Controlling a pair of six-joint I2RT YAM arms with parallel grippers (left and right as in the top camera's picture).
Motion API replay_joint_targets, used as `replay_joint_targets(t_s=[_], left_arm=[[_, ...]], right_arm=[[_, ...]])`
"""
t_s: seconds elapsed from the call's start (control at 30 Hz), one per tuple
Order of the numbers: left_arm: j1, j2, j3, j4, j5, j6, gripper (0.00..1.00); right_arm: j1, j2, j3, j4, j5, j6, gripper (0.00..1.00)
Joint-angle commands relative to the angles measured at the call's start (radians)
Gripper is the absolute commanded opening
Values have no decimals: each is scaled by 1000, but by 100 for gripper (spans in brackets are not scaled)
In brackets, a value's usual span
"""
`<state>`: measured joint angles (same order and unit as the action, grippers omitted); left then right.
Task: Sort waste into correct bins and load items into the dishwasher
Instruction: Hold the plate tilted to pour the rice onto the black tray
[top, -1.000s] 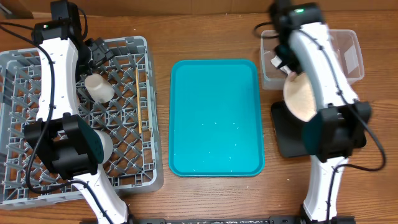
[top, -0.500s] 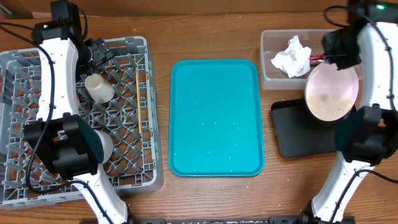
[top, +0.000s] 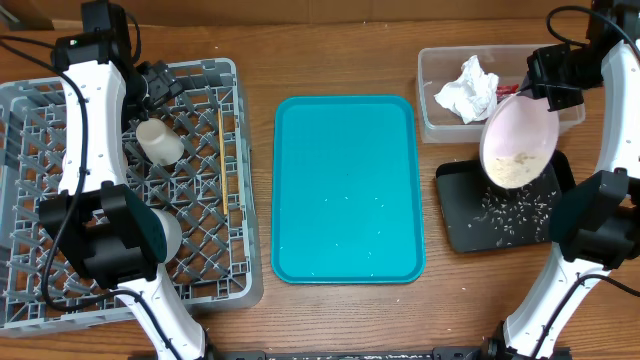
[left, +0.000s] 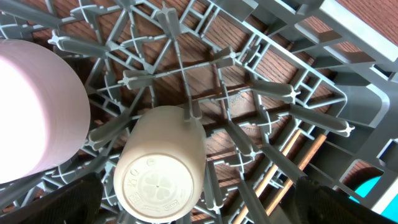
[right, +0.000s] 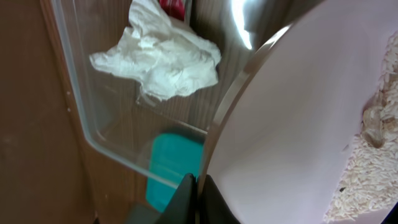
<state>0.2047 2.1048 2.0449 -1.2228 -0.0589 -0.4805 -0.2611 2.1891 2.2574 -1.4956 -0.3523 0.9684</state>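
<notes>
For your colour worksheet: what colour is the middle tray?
The tray is teal, clearest overhead.

The teal tray (top: 345, 190) in the middle has open room above it. On the left, the rack (top: 215, 250) is crowded. The left arm (top: 95, 110) lies over it, and a cup (top: 158, 141) sits among the pegs. On the right, a tipped bowl (top: 520, 140) hangs over the black tray (top: 465, 225) and blocks its far end. A napkin (top: 467, 88) lies in the left part of the clear tub (top: 428, 100).
</notes>
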Motion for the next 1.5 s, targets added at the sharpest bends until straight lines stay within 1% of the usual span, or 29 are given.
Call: replay_joint_targets(t_s=[0.0, 0.13, 0.3, 0.5, 0.7, 0.9, 0.97, 1.1, 1.27, 1.4, 1.47], left_arm=[[-2, -1, 23, 1, 7, -17, 100], [-2, -1, 23, 1, 7, -17, 100], [-2, -1, 23, 1, 7, -17, 100], [-2, -1, 23, 1, 7, -18, 100], [-2, -1, 23, 1, 7, -17, 100], [-2, -1, 23, 1, 7, -17, 100], [-2, -1, 23, 1, 7, -17, 100], [-2, -1, 23, 1, 7, -17, 100], [-2, -1, 23, 1, 7, -17, 100], [-2, -1, 23, 1, 7, -18, 100], [-2, -1, 23, 1, 7, -17, 100]], right_arm=[[-18, -40, 21, 2, -107, 4, 3], [-57, -40, 21, -13, -175, 3, 3], [-102, -40, 21, -73, -182, -8, 3], [-141, -40, 21, -128, -280, -104, 3], [-170, -40, 21, -161, -301, -152, 3], [-202, -40, 21, -154, -460, -241, 3], [-214, -40, 21, -163, -456, -246, 4], [-243, -40, 20, -199, -469, -314, 3], [-263, -40, 19, -199, -507, -338, 3], [-272, -36, 19, -197, -477, -343, 4], [-279, -37, 14, -199, -529, -380, 3]])
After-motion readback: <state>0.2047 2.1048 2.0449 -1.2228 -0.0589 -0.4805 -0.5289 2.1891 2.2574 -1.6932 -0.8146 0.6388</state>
